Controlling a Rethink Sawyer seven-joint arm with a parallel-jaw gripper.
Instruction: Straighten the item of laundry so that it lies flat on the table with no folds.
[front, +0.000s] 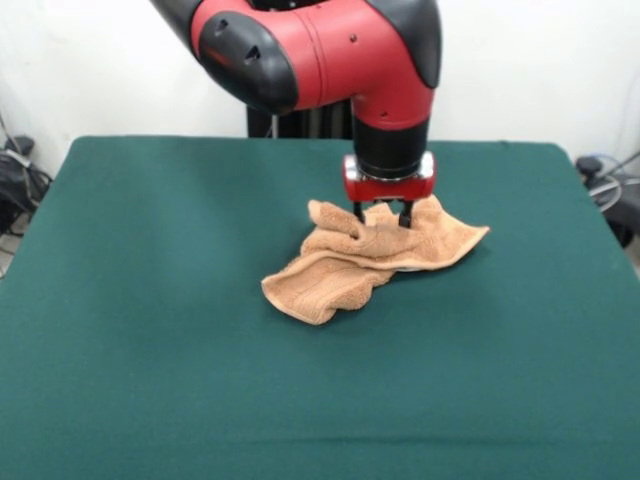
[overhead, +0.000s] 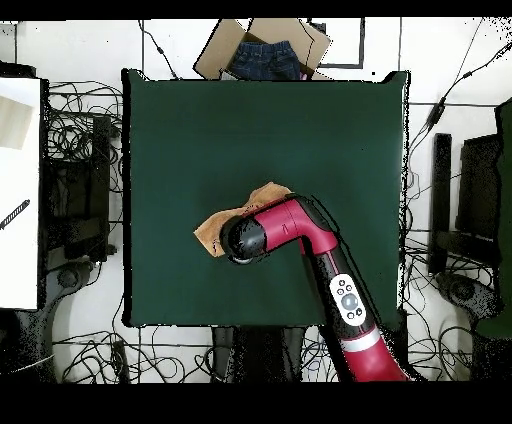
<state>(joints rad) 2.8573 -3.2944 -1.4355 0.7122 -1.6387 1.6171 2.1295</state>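
The tan towel (front: 370, 258) lies crumpled near the middle of the dark green table (front: 150, 300), with a folded-over lobe toward the front left and a pointed corner to the right. My gripper (front: 381, 214) points straight down over the towel's far part. Its two dark fingers (front: 405, 214) stand apart, with their tips down in the cloth and a raised ridge of towel between them. In the overhead view the arm (overhead: 285, 228) covers most of the towel (overhead: 211, 233), and the gripper is hidden beneath it.
Wide green table (overhead: 180, 130) surrounds the towel on all sides. A cardboard box with blue jeans (overhead: 266, 55) sits just beyond the table's near edge. Cables and equipment lie on the floor around the table.
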